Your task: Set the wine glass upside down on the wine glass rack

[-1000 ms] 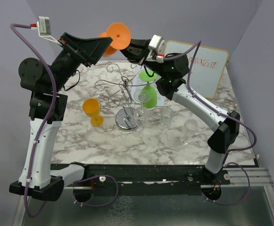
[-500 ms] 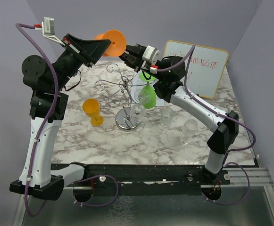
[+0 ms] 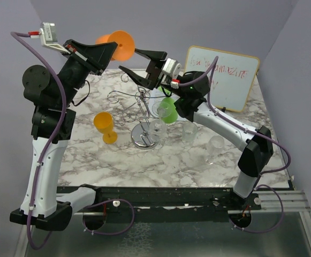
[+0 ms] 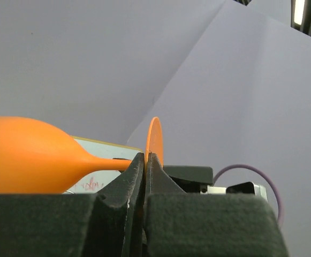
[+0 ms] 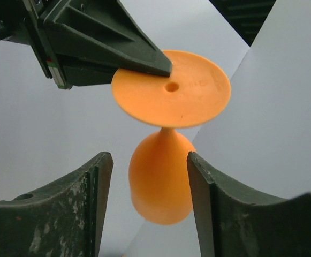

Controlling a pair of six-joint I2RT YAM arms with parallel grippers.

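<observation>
Step in hand: carry the wine glass to a free loop of the rack; only the left gripper supports the glass.
Wine glass [image 3: 118,45]: orange, in the air above and behind the rack [image 3: 143,140], lying roughly sideways, foot turned toward the right gripper.
Left gripper [image 4: 145,160]: closed on the rim of the glass foot; a thin edge hold.
Right gripper [image 3: 140,63]: jaws apart, above the rack, facing the foot, touching nothing.
Rack: upright on the table [image 3: 91,155]; a green glass [image 3: 168,110] hangs bowl-down on its right side; its left loops look free.
Near the rack: a second orange glass [image 3: 106,127] stands left of the base; clear glasses [image 3: 189,134] stand right of it.
Procedure: move the right gripper clear of the rack. Turn the left wrist until the bowl points down. Approach a free loop from outside, slide the stem into the slot, and let the foot rest on the wire before opening.
Caution: the edge hold may slip during rotation, so move slowly. Keep the bowl off the green glass.
</observation>
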